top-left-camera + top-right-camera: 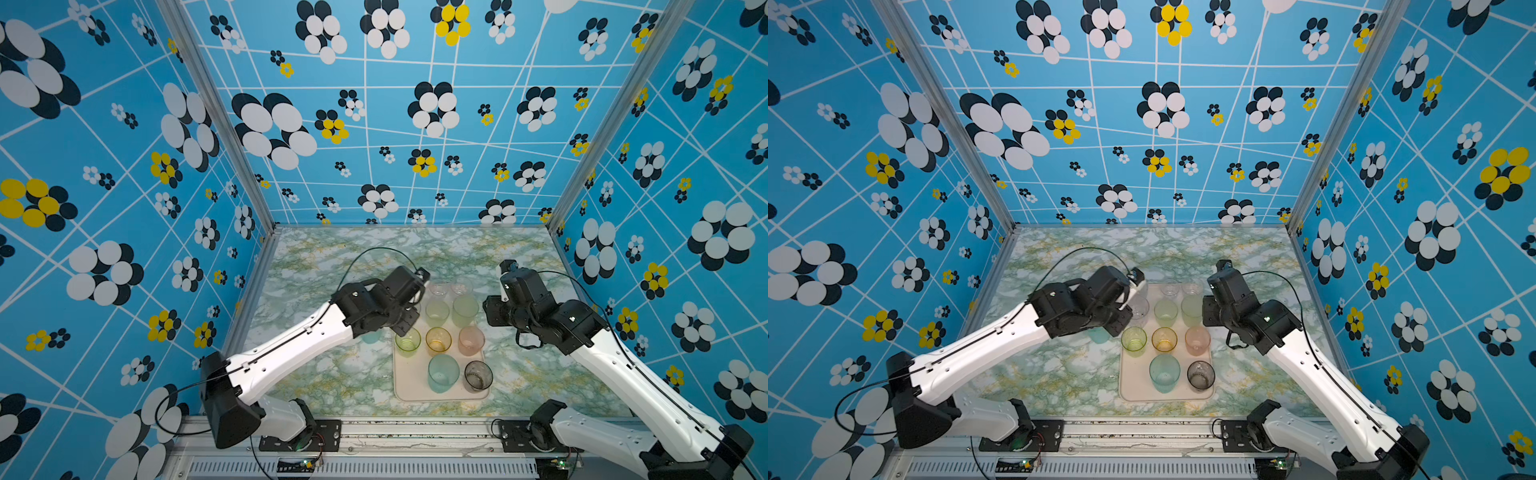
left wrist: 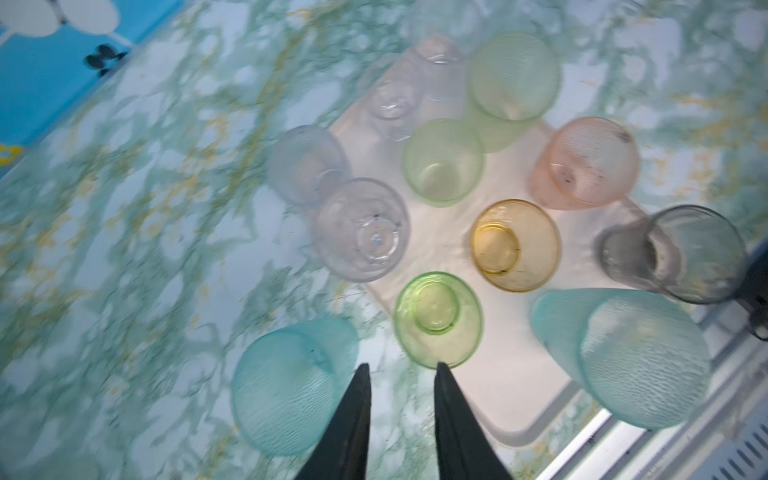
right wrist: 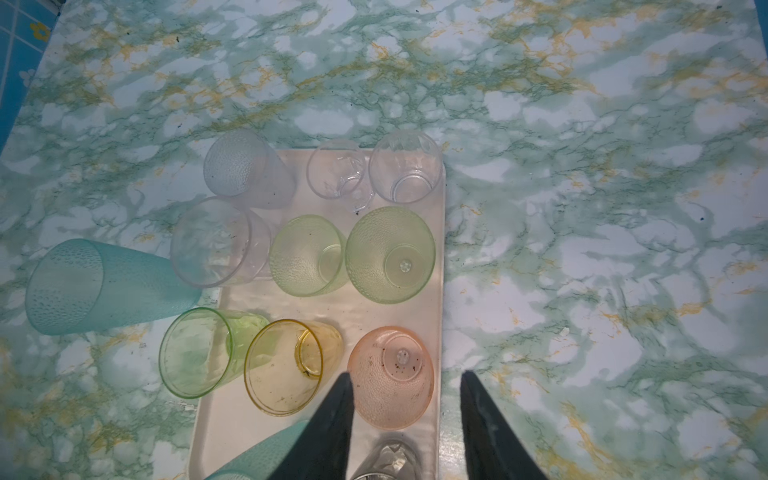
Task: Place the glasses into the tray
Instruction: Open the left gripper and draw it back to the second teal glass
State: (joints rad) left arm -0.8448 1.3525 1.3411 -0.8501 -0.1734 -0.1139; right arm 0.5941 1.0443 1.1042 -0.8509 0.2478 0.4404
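Marbled tabletop [image 2: 124, 249] under left gripper [image 2: 402, 365], spread empty between teal glass [image 2: 286, 390] and lime glass [image 2: 438, 320].

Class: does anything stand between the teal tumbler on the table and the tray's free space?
Partly. The lime glass at the tray edge stands beside the teal tumbler; the bare corner nearer the robot looks unblocked.

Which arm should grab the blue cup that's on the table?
Left. The left gripper hangs open close beside the teal glass, left of the tray. The right gripper is over the tray's opposite edge, by the pink glass, and would probably have to reach across the other glasses.
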